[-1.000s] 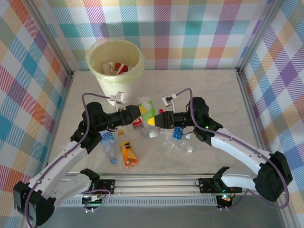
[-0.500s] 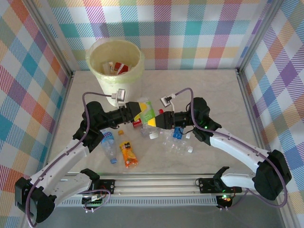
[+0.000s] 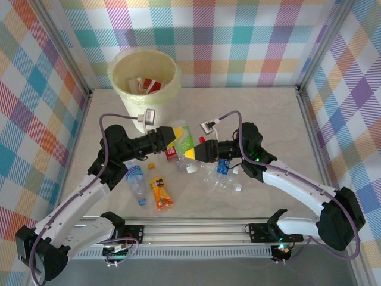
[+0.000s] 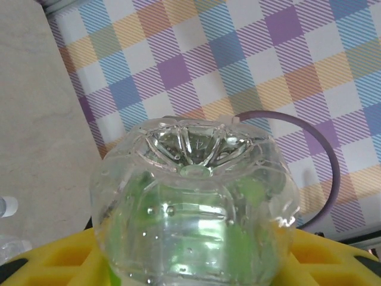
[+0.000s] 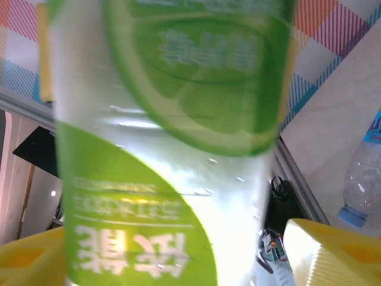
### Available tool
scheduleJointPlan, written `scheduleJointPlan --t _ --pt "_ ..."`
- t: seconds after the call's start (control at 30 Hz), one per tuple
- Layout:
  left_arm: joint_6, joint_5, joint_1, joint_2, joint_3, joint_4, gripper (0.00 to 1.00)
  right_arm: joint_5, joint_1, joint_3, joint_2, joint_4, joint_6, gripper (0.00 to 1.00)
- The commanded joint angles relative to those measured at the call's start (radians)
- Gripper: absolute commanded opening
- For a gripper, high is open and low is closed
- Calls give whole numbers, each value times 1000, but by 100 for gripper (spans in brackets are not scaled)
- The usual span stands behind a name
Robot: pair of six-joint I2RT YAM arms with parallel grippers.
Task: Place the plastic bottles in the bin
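Observation:
A clear plastic bottle with a green label [image 3: 185, 138] hangs above the table's middle, between both arms. My left gripper [image 3: 169, 137] is shut on its base end; in the left wrist view the bottle's base [image 4: 193, 190] sits between the yellow fingers [image 4: 53, 262]. My right gripper [image 3: 191, 152] stands open round the same bottle [image 5: 166, 149], with a gap beside its right finger [image 5: 336, 250]. The pale-yellow bin [image 3: 143, 112] stands at the back left with a few bottles inside. More plastic bottles lie on the table: a blue-labelled one [image 3: 136, 180], an orange one [image 3: 159, 192] and clear ones [image 3: 221, 180].
A red-labelled bottle [image 3: 172, 154] lies under the two grippers. Checked walls close in the table on three sides, and a metal rail [image 3: 196, 229] runs along the near edge. The bin is just beyond the left arm's wrist.
My left gripper has closed on the green-labelled bottle. My right gripper, which held it, has opened. Both arms have barely shifted.

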Motion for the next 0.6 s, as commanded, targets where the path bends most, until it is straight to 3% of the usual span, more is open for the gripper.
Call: scheduleJointPlan --t 0.0,0.2,0.33,0.57 --pt "120 -36 -2 -36 114 -144 52 67 -14 7 -75 -187 -129 93" --pt "385 -148 38 41 340 -535 52 321 -10 89 -234 -579 -393 98" --pt "545 -257 54 145 510 -743 52 536 23 149 -322 -729 -531 99" --pt "747 -427 97 328 837 -963 53 936 248 298 -328 -880 -730 98"
